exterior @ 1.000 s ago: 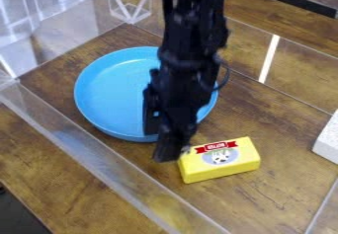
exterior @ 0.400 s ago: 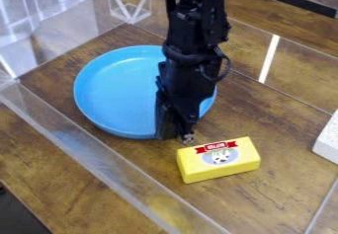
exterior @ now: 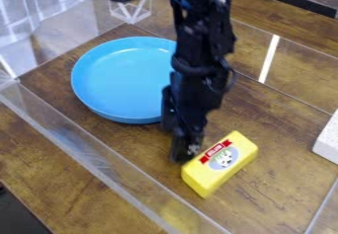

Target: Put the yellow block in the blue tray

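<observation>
Dark brown wooden table lies under me, with a clear glossy sheet running along its near-left edge. My gripper points straight down, its tip low over the wood at the left end of the yellow block. I cannot tell from this angle how far apart my fingers stand, because my own dark body hides the gap; the tip looks to be touching or just beside the block's left end, and I cannot say which. Nothing is lifted: the block rests flat on the table, turned at a slant, its red banner and pale picture facing up.

To my left and farther back sits the blue tray, round and shallow, its near-right rim just behind my arm and apart from the block. Bare wood stretches to the right of the block as far as a white object at the right edge. Nearer than the block, the table runs on clear to the glossy sheet.
</observation>
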Controlling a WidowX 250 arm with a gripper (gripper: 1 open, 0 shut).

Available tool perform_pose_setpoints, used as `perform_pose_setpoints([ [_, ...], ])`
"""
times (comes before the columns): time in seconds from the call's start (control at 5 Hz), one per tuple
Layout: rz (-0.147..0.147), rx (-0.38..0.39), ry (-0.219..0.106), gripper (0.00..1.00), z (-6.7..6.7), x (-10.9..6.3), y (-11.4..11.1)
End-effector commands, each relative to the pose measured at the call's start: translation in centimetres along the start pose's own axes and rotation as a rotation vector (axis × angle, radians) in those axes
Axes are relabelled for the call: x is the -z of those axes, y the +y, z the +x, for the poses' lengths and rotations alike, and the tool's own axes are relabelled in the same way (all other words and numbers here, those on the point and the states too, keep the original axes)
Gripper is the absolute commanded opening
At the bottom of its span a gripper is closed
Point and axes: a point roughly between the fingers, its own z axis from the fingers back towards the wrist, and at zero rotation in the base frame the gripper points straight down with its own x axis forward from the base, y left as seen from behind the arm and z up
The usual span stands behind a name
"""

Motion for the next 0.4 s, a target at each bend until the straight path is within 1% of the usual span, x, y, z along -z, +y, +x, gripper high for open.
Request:
perform_pose_setpoints([
  [0.0, 0.027, -0.062, -0.048, 1.00, 0.38, -1.08, 1.00],
  [0.2, 0.027, -0.133, -0.058, 1.00, 0.26, -0.98, 1.29],
])
